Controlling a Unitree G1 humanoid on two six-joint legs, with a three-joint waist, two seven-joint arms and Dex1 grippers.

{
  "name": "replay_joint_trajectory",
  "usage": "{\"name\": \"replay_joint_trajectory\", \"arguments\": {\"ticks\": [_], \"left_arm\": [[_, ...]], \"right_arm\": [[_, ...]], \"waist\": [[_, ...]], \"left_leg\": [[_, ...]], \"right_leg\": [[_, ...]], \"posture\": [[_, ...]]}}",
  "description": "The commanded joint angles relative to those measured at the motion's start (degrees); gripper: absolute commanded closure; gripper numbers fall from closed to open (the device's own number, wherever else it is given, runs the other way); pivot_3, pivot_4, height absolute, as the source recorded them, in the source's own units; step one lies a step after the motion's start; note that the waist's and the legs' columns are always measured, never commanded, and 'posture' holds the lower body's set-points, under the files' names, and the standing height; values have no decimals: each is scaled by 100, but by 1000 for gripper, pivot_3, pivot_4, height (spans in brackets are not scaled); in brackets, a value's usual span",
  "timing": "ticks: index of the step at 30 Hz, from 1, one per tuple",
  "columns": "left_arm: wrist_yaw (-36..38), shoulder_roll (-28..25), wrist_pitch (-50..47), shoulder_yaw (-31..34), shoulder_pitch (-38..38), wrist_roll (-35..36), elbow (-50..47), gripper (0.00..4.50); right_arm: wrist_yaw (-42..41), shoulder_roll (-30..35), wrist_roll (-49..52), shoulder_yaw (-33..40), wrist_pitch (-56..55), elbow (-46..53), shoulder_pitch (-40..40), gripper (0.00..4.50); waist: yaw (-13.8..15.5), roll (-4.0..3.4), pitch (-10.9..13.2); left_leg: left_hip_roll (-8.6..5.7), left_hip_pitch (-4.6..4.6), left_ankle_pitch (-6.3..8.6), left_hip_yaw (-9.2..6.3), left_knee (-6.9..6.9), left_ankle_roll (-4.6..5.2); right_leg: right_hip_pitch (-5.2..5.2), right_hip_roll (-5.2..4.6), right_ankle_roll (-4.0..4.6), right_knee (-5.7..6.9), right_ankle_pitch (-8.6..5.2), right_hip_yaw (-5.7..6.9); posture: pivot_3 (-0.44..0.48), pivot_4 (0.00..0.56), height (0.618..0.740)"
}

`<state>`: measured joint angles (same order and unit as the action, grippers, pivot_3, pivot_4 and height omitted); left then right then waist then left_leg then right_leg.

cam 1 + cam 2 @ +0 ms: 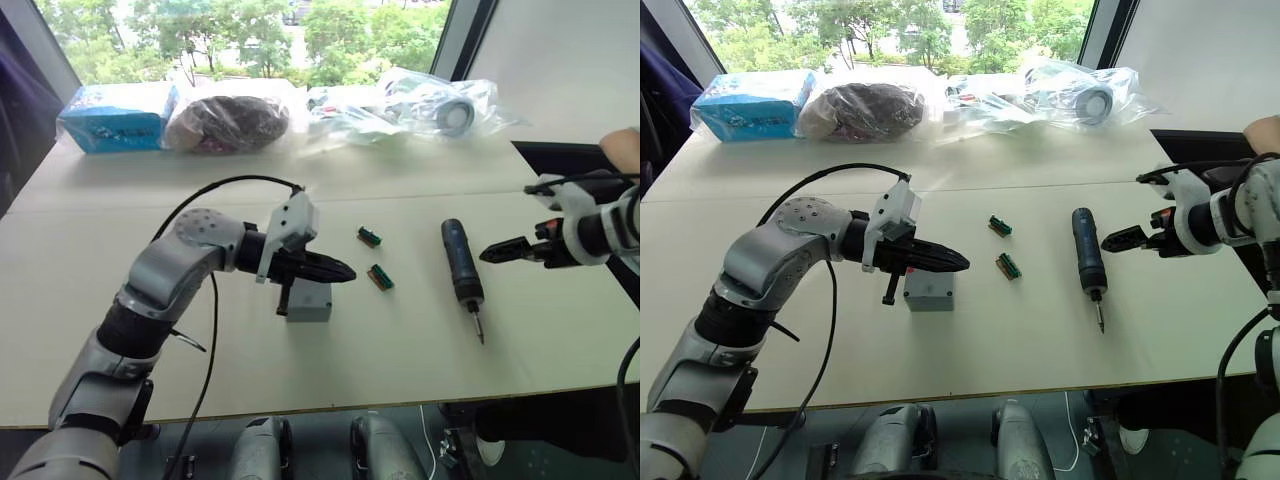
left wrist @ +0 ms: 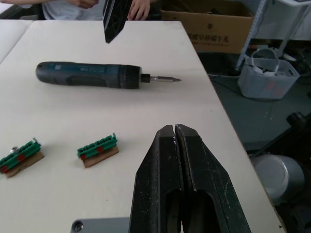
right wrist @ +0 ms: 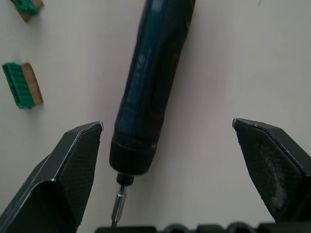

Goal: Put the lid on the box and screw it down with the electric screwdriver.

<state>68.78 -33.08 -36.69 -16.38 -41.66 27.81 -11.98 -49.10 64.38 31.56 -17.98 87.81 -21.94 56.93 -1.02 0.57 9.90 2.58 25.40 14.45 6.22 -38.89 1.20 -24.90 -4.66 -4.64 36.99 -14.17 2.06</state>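
Note:
The grey box (image 1: 308, 303) stands on the table's middle, and the flat grey lid (image 2: 97, 225) with a corner hole lies on top of it. My left gripper (image 1: 338, 270) hovers just over the box, shut and with nothing between its fingers (image 2: 194, 165). To the right lies the dark-blue electric screwdriver (image 1: 462, 264), flat on the table, its bit toward the front edge. My right gripper (image 1: 497, 253) is just right of the screwdriver's handle and open wide. In the right wrist view the screwdriver (image 3: 148, 92) lies between the spread fingers (image 3: 73, 160), untouched.
Two small green-brown parts (image 1: 370, 237) (image 1: 380, 277) lie between box and screwdriver. A blue packet (image 1: 118, 115) and several clear bags (image 1: 440, 105) line the table's far edge. A person's hand (image 1: 622, 145) shows at the right.

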Motion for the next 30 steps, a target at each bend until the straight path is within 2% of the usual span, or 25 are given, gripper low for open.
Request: {"name": "replay_joint_trajectory", "arguments": {"ticks": [1, 9, 27, 30], "left_arm": [[103, -31, 150, -41, 0, -81, -110, 4500], [20, -51, -1, -29, 291, -33, -441, 4500], [-609, -252, -652, 197, 915, 245, -1222, 4500], [-700, -285, -674, 240, 922, 239, -1247, 4500]], "right_arm": [[-696, -38, -302, -516, -319, -479, 625, 13], [-1515, -347, -892, -1360, -687, -1051, 839, 13], [-2216, -1161, -1755, -1958, -1342, -1318, 447, 13], [-2280, -1345, -2038, -2138, -1514, -1468, 377, 13]], "waist": [[6, -4, 2], [49, -5, 3], [30, -2, 1], [16, 24, -15]], "left_leg": [[1, 1, 0, 0, 1, 0], [6, 10, 0, 0, -4, -1], [3, 1, -1, -1, -13, -2], [6, -6, -1, -4, -14, -2]], "right_leg": [[-4, 3, -1, 3, 0, 0], [-7, -1, 0, 4, -1, 0], [4, 2, -3, 8, 1, 1], [12, 5, -2, 9, 1, 4]], "posture": [[0, 150, 740], [0, 150, 740], [0, 150, 740], [0, 150, 740]]}}
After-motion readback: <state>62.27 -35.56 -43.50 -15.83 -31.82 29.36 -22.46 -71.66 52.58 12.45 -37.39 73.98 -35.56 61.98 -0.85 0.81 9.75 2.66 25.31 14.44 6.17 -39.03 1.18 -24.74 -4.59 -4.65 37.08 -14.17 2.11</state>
